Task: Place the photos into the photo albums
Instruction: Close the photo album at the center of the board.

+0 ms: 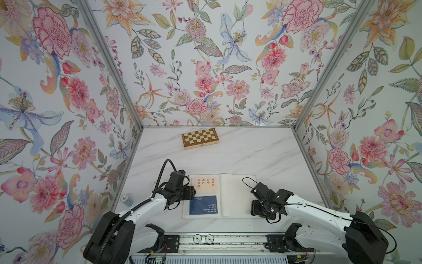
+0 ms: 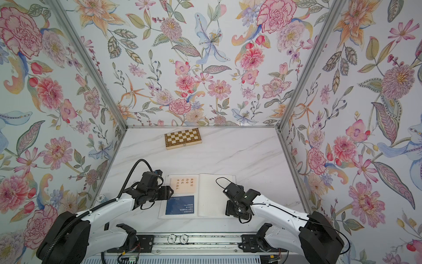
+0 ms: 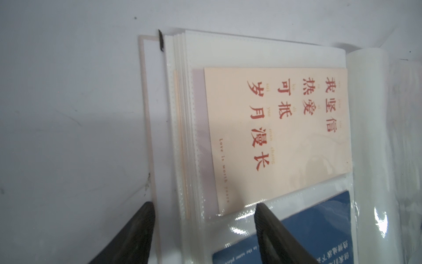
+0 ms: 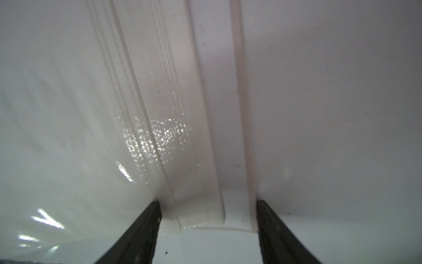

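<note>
Your large white photo album (image 1: 235, 196) with translucent sleeve pages lies open and flat on the white marble-patterned tabletop (image 1: 251, 155). It sits toward 6 o'clock, between the two arms, and shows in both top views (image 2: 212, 194).

Its 9 o'clock page holds two photos in sleeves. A cream card (image 1: 204, 184) printed with red Chinese characters fills the 12 o'clock pocket. A navy blue card (image 1: 203, 205) with pale text fills the 6 o'clock pocket just beside it. The 3 o'clock page reads plain white.

Your left tool (image 1: 190, 193) hangs at the album's 9 o'clock edge, released. In the left wrist view its dark fingers (image 3: 137, 233) stand spread. One is over bare tabletop just outside the cover and the other is over the sleeve seam between the two cards, with nothing pinched between them. You cannot tell whether the tips touch the page.

Your right tool (image 1: 257, 208) sits at the album's 4 o'clock edge, also released. In the right wrist view its fingers (image 4: 141, 233) straddle the stacked page edges and the cover rim, clamping nothing.

A checkered wooden chessboard box (image 1: 200, 138) lies closed at 12 o'clock, well apart from the album.
</note>
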